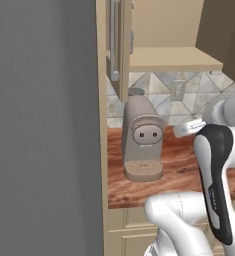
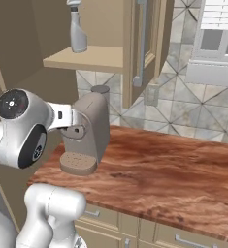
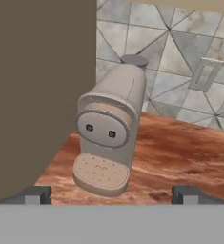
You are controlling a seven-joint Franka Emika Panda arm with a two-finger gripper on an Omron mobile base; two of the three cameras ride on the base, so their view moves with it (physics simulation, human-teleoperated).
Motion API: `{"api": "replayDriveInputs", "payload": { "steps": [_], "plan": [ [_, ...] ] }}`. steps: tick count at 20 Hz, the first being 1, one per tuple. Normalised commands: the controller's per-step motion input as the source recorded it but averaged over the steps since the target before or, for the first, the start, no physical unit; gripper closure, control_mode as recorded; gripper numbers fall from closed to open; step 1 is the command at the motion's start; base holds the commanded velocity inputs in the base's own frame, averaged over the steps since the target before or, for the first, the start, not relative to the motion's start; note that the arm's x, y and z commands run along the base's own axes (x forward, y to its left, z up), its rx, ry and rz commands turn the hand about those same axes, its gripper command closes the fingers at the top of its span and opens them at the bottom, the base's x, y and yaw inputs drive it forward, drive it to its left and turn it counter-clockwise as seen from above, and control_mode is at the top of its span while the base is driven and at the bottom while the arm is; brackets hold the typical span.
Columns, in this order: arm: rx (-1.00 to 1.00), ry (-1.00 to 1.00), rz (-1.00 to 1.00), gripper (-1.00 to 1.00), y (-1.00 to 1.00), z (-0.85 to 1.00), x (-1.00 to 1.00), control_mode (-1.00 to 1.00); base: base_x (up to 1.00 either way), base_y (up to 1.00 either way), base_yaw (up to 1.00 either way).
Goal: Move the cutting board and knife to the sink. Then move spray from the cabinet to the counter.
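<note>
The spray [image 2: 77, 30], a small pale grey bottle, stands upright on the shelf of the open tan cabinet [image 2: 89, 58], above and left of the hand. My gripper [image 3: 112, 195] is open, its fingertips [image 3: 37, 194] far apart with nothing between them. It hangs over the reddish-brown counter [image 3: 185, 152], well below the shelf [image 1: 175, 59], and faces a taupe coffee machine. The cutting board, the knife and the sink are out of view.
The coffee machine [image 2: 90, 130] stands on the counter [image 2: 173, 164] right in front of the hand. The cabinet door [image 2: 145, 48] with its long bar handle hangs open to the right of the shelf. A tall grey panel [image 1: 41, 130] bounds the counter's left end. A window [image 2: 217, 38] is at the far right.
</note>
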Motion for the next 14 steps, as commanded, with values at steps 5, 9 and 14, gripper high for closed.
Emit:
{"api": "replayDriveInputs", "payload": {
  "steps": [5, 9, 14],
  "plan": [
    [0.00, -0.21, 0.01, -1.00, 0.00, 0.59, 0.00, -1.00, 0.00, 0.00, 0.00],
    [0.00, -0.35, 0.06, -1.00, 0.02, 0.58, -0.04, -1.00, 0.00, 0.00, 0.00],
    [0.00, -0.43, 0.09, -1.00, 0.08, 0.53, -0.02, -1.00, 0.00, 0.00, 0.00]
  ]
}}
